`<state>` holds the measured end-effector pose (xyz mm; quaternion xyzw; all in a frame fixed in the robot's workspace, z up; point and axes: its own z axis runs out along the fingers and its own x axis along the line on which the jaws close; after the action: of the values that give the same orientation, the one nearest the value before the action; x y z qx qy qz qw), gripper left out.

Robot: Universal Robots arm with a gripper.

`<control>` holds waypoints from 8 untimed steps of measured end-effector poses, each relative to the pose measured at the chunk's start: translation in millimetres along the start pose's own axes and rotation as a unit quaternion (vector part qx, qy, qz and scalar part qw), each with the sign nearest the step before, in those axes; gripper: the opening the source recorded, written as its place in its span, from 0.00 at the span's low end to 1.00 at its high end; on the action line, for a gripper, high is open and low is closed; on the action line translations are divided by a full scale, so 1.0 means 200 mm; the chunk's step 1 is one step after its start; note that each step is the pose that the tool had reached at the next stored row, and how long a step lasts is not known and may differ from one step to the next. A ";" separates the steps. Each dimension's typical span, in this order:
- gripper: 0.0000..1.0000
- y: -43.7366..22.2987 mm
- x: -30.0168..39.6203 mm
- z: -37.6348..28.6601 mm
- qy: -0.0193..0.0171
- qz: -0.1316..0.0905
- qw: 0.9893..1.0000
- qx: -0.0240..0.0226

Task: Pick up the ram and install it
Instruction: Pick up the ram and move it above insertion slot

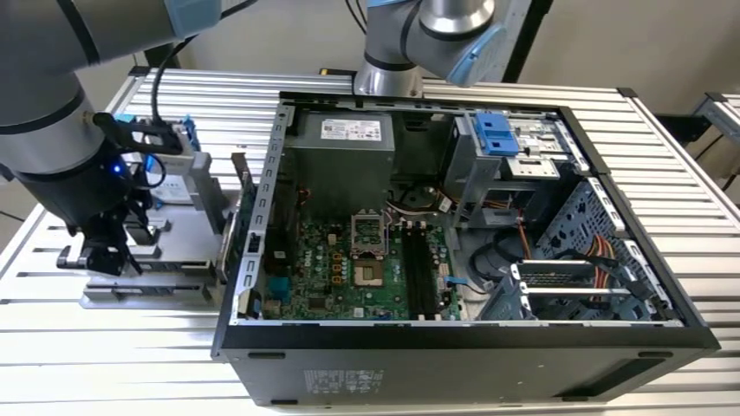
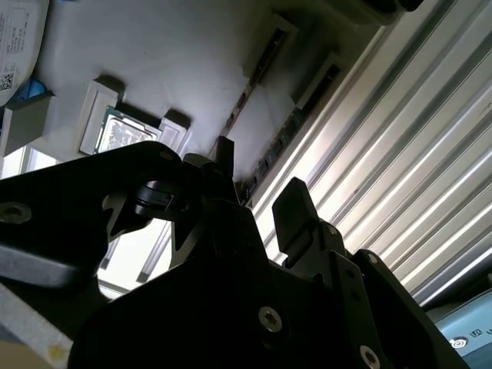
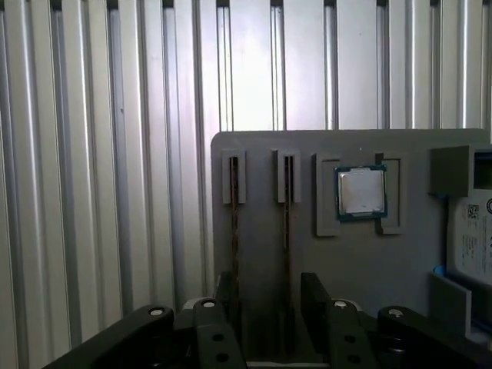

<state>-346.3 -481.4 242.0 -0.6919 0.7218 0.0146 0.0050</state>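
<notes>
An open computer case [image 1: 463, 355] with its green motherboard [image 1: 335, 277] sits on the slatted metal desk [image 1: 682, 165], beside a grey holder tray [image 3: 354, 261] carrying a square silver processor chip [image 3: 361, 192] and a hard drive [image 3: 470, 238]

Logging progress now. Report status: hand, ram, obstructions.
Hand open, over the grey tray. Ram on edge in its slot, between the fingers, not gripped. Second stick close beside one finger.

We see a ribbed silver tabletop [image 1: 694, 173] catching bright light, a pale wall [image 1: 625, 43] behind it, and another slatted table [image 1: 723, 108] at the exterior view's right.
</notes>
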 end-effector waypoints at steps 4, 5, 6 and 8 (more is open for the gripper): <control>1.00 -0.001 0.000 0.021 0.000 -0.001 1.000 0.000; 1.00 -0.001 0.000 0.027 0.000 -0.001 1.000 0.000; 1.00 -0.001 0.000 0.031 0.000 -0.002 1.000 0.000; 1.00 -0.002 0.002 0.040 0.000 -0.002 1.000 0.000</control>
<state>-346.0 -481.6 234.0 -0.6934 0.7204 0.0146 0.0049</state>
